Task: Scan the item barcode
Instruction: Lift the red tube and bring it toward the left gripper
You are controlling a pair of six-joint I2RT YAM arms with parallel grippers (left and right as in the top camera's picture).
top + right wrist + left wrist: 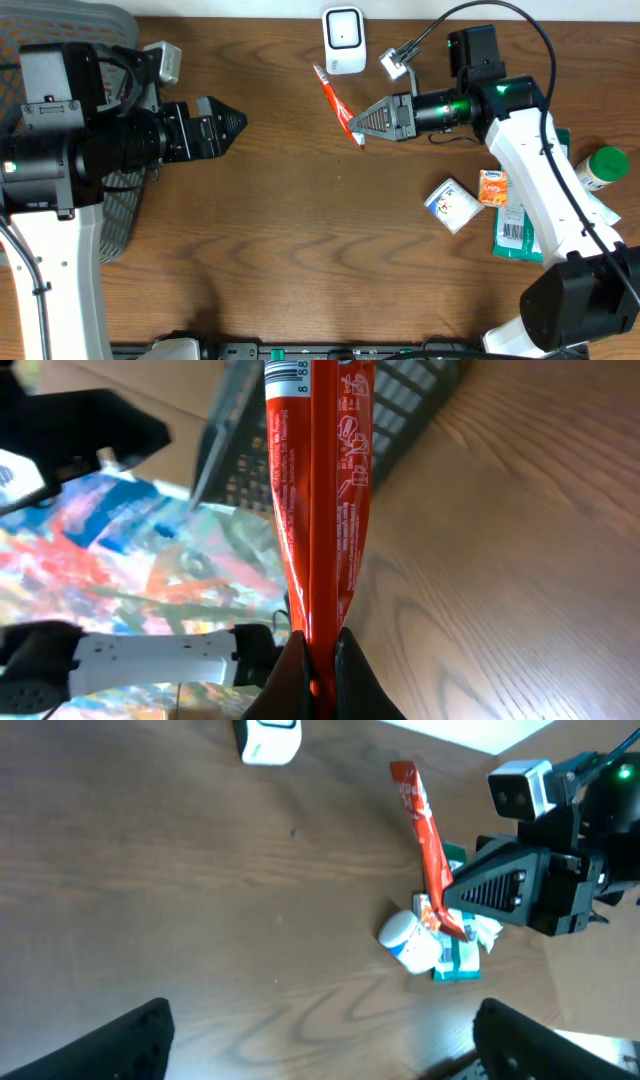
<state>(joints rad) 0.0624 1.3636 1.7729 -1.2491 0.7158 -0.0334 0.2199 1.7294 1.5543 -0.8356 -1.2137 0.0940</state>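
**Right gripper pinches red packet below the scanner; left gripper wide open**

In the right wrist view, the right gripper [320, 672] sits nearest, at the bottom centre of the frame. Its two dark fingers are pressed together on the lower end of a long red plastic stick packet [320, 490]. The packet runs straight up the middle of the frame, white print along its length. A barcode [288, 368] is partly cut off at the top edge. Beyond it, in the upper part of the frame, lies a dark mesh basket [410, 400].

In the left wrist view, the left gripper [320, 1042] shows only its two black fingertips in the bottom corners. They are spread far apart with nothing between them.

From overhead, the left gripper [235, 122] is at centre left above the brown wooden table [280, 250], and the mesh basket [120, 210] lies at the left edge. The right gripper [358, 128] is at upper centre. The red packet [335, 98] slants from it up and to the left, its far tip just below a white barcode scanner [343, 40] at the top centre.

At centre right a small white tub, a small orange packet [493, 187] and a teal flat pouch [515, 230] lie close together. A white bottle with a green cap [603, 167] lies at the right edge.
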